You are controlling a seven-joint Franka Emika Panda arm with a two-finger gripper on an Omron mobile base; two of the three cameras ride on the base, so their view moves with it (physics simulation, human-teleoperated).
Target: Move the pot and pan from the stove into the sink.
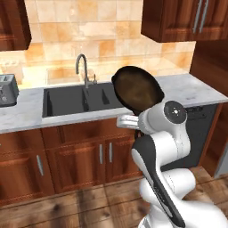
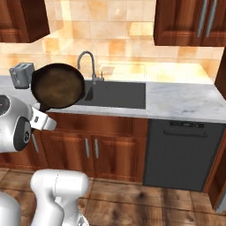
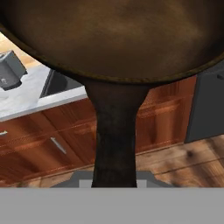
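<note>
Room: kitchen with tan stone-tile backsplash [image 1: 89,26], dark reddish wood wall cabinets [image 2: 190,22] above, matching base cabinets [image 1: 75,156] with slim metal pulls below, and a plank wood floor [image 2: 145,203].
Counter: white marble counter [image 2: 185,103] running along the wall, with a dark dishwasher front [image 2: 181,152] set under it.
Sink: dark grey rectangular sink [image 1: 62,100] sunk into the marble, divided into two basins, with a tall slim grey tap [image 1: 82,67] curving over its back edge.
Pan: round dark skillet, the pan [image 1: 137,89], held up in the air in front of the counter, tilted so its brownish, mottled inner face turns toward the base cameras; in the left base view it overlaps the right end of the sink, in the right base view the left end.
Pan handle: long black handle [image 3: 114,144] running down from the rim to the bottom of the hand view.
Gripper: gripper [image 1: 136,126] clamped on the pan's handle, just below the pan's rim.
Toaster: small silver toaster [image 2: 22,74] on the counter, well to the left of the sink.
Writing: no lettering can be read anywhere.
</note>
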